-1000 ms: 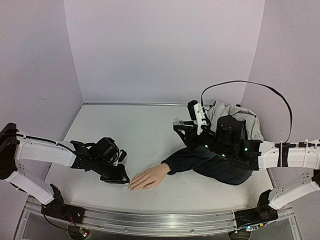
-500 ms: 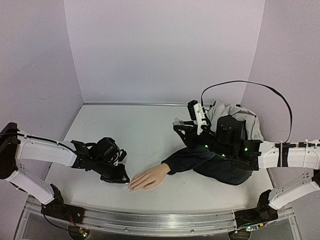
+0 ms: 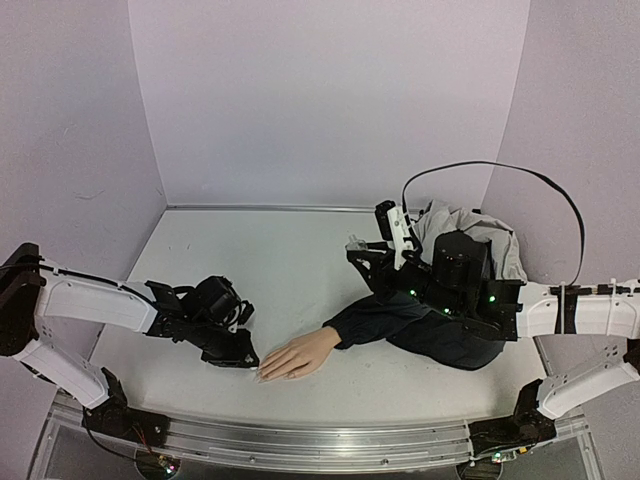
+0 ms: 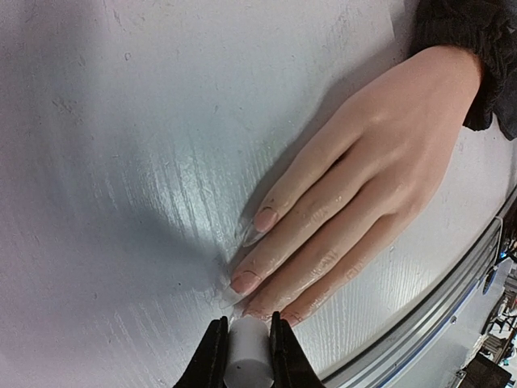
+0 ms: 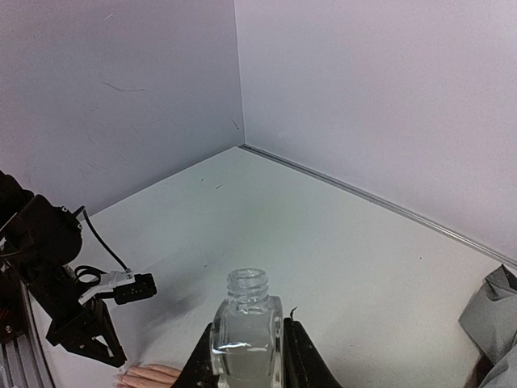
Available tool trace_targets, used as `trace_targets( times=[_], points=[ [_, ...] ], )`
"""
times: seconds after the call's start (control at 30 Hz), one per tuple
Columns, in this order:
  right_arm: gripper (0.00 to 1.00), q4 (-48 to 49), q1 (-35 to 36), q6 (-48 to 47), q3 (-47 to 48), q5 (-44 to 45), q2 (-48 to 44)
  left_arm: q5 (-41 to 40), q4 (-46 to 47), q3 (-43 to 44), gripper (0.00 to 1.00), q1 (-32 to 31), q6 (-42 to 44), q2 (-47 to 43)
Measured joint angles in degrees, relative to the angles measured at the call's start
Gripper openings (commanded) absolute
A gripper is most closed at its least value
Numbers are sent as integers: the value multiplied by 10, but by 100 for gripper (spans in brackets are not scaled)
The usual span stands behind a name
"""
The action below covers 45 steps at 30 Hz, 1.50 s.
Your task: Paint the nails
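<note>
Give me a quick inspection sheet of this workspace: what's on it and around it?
Surface: pale table with fine scratches.
Job's things: fake hand lying flat, palm down, in a dark sleeve; nails pale pink.
Clutter: grey cloth bunched behind the sleeve.
Pincers: left pincer shut on a white cap, right at the fingertips; right pincer shut on an open clear bottle, held up off the table.
Cables: black cable looping above the right arm.
Surroundings: plain lilac walls on three sides; metal rail along the near edge.
</note>
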Motion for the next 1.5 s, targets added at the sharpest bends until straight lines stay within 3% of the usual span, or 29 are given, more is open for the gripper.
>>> trace_targets(
  times=[1.5],
  points=[
    [0, 0, 0, 0, 0, -2, 1, 0, 0, -28, 0, 0, -3, -19]
  ],
)
